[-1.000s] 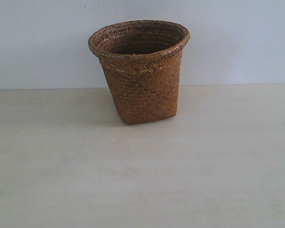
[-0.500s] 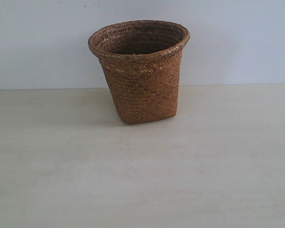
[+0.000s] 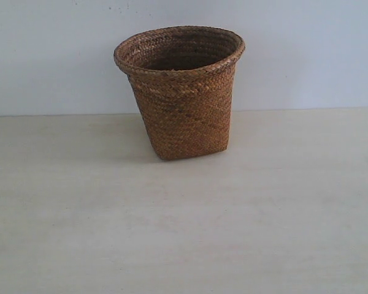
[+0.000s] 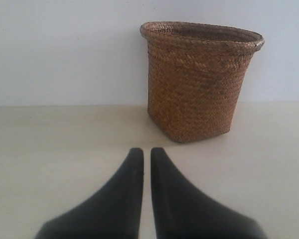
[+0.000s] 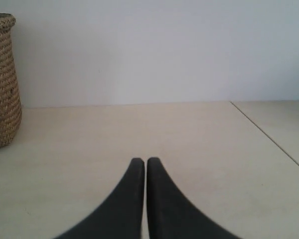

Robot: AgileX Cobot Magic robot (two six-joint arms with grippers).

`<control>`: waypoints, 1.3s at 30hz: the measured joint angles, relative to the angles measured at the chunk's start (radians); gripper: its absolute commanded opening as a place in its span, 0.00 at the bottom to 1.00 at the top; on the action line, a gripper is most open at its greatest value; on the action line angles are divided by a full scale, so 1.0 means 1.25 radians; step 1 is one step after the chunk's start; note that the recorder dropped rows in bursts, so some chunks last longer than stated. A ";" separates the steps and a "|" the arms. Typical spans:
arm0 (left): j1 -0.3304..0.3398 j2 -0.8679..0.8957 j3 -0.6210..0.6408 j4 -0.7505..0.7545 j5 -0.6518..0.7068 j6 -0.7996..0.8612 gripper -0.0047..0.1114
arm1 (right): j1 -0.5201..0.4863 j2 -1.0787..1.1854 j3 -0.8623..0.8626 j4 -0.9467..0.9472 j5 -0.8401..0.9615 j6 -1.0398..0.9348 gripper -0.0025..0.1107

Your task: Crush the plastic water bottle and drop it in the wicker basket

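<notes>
The wicker basket (image 3: 184, 104) stands upright on a pale table (image 3: 184, 239), set toward the back, close to a plain light wall (image 3: 49, 55). Its round braided rim flares out above a body that narrows to a squarish base, and one corner of that base faces the exterior camera. The upper inner wall shows as dark weave; the bottom of the inside is hidden in every view.

The left gripper (image 4: 146, 152) is held well above the table in front of the basket and apart from it. Its two black fingers (image 4: 122, 194) are drawn together with only a thin slit between them, and they grasp nothing.

The right gripper (image 5: 146, 162) is likewise clenched on nothing, tips all but touching, over bare tabletop. The basket sits well off to its side, only its edge in view. A thin seam (image 5: 269, 138) runs across the table on the other side.
</notes>
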 measured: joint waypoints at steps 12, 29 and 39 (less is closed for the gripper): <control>0.000 0.000 0.000 0.000 0.000 0.000 0.08 | 0.000 0.000 0.000 0.000 0.001 -0.001 0.02; 0.006 -0.030 0.000 0.012 0.004 0.104 0.08 | 0.000 0.000 0.000 0.000 0.002 0.000 0.02; 0.106 -0.167 0.000 0.031 0.098 0.091 0.08 | 0.000 0.000 0.000 0.000 0.002 0.000 0.02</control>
